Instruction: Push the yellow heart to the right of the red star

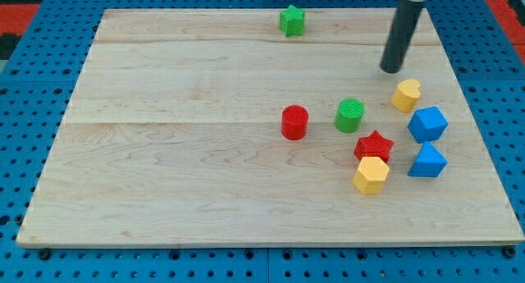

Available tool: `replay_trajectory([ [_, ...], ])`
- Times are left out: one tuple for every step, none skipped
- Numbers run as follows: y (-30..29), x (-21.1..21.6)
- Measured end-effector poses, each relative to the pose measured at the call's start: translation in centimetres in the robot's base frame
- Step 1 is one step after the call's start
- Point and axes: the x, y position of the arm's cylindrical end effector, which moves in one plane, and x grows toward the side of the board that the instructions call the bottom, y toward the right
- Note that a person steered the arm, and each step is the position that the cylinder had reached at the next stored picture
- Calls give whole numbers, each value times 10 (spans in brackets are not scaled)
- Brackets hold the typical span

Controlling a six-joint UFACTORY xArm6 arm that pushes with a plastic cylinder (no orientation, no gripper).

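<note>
Board: pale wooden top on a blue pegboard surface; the view's left half is bare wood.
Yellow heart: near the board's right edge, above the red star and toward the view's right of it; apart from the star.
Heart, facing: lobes toward the view's upper right, so the long axis seems to run lower left to upper right; the pointed end is hard to make out.
Red star: touching or almost touching the yellow hexagon just below it.
Room beside the star: its right side is crowded by the blue cube and the blue block below that one, shape unclear.
Green cylinder: just up-left of the star.
Red cylinder: left of the green cylinder, apart.
Green star: alone near the board's top edge.
My tip: on the board just above the heart and slightly to its left, a small gap between them.
Gripper: none fitted; the arm ends in a plain dark rod, nothing held.
Cut off: the rod's upper part runs out of the view's top.
</note>
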Motion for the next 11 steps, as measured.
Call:
replay_trajectory([
  [18,48],
  [24,110],
  [24,159],
  [17,176],
  [27,140],
  [28,99],
  [4,71],
  [-52,79],
  [-65,118],
  [-64,158],
  [-55,134],
])
